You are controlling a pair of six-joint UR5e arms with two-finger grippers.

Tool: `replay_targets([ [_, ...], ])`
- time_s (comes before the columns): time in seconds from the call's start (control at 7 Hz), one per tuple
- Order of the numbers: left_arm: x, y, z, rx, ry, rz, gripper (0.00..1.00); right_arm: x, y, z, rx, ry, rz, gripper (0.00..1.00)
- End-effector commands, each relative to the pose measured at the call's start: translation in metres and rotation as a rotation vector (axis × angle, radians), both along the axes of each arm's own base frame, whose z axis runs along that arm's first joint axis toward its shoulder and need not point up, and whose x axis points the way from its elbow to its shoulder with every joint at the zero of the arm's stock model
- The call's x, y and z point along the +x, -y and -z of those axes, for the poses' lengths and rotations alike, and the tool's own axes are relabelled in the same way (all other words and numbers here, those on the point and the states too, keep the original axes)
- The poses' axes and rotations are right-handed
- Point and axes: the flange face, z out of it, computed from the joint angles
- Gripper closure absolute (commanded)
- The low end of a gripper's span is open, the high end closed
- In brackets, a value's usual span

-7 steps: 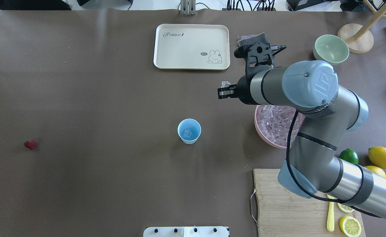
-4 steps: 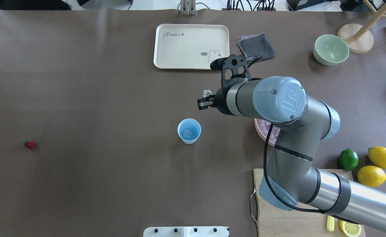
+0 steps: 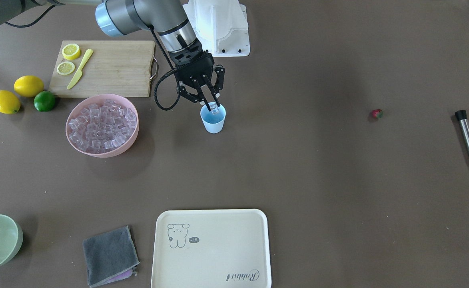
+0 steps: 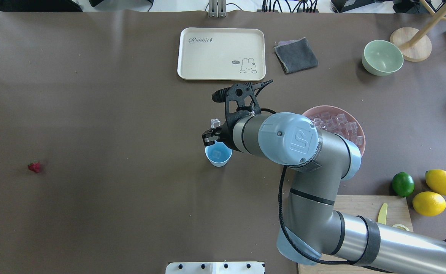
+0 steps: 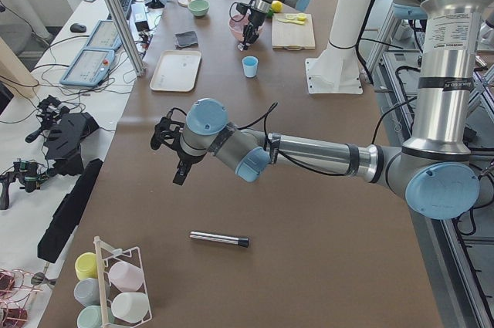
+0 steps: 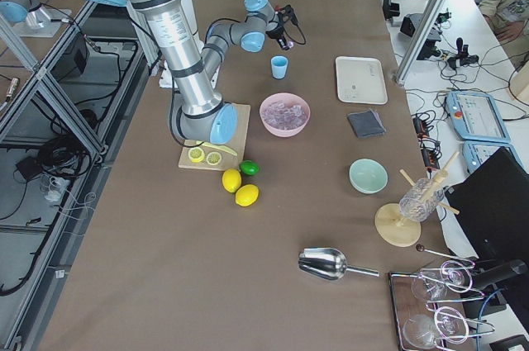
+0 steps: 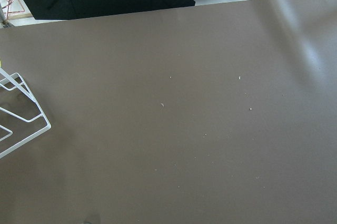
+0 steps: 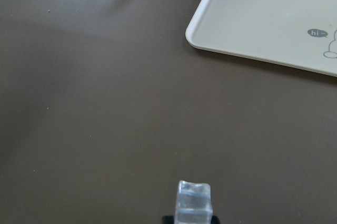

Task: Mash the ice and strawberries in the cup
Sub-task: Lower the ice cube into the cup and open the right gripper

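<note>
**Ice cube held over blue cup, strawberry far off to the left**

At the robot's far left, the left gripper (image 5: 179,172) hangs above the bare brown table (image 4: 112,95). It shows only from the side camera, its jaws wide open. Near it, a metal rod (image 3: 468,139) with a black end lies flat.

Next along, the lone red strawberry (image 4: 34,166) sits on the tabletop, well apart from everything else.

At centre the light-blue cup (image 4: 218,159) stands upright with one clear cube (image 4: 217,153) at its bottom. Above it the right gripper (image 3: 213,106) points down. Its two thin fingers are closed narrowly on a single ice cube (image 3: 215,109), pinched at the very tips over the cup's mouth and clear of the rim.

Beyond the cup, on the operators' side, lie a cream tray (image 4: 221,53) with a rabbit drawing and, to its right, a folded grey cloth (image 4: 296,55).

Right of the cup, a pink bowl (image 3: 102,153) holds the heap of ice (image 3: 101,124). A pale-green bowl (image 4: 382,57) stands farther out.

At the right end, a lime (image 4: 403,184) and two lemons (image 4: 442,182) sit beside a wooden cutting board (image 3: 114,70). The board carries two lemon halves (image 3: 71,51) and a yellow knife (image 3: 80,69).
</note>
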Motion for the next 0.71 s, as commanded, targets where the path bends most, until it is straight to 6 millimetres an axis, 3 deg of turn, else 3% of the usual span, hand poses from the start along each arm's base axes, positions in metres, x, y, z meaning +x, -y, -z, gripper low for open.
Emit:
replay_targets([
  [0.0,0.000,-0.003,-0.005,-0.003,0.002,-0.003,0.02,-0.012,0.001,-0.008,0.000,-0.026,0.010,1.00],
  [0.14,0.000,-0.004,-0.004,0.006,0.003,-0.005,0.02,-0.018,0.004,-0.016,-0.010,-0.044,0.008,1.00],
  [0.57,0.000,-0.008,-0.009,-0.002,0.005,-0.005,0.02,-0.035,-0.019,-0.025,-0.005,-0.062,0.035,1.00],
])
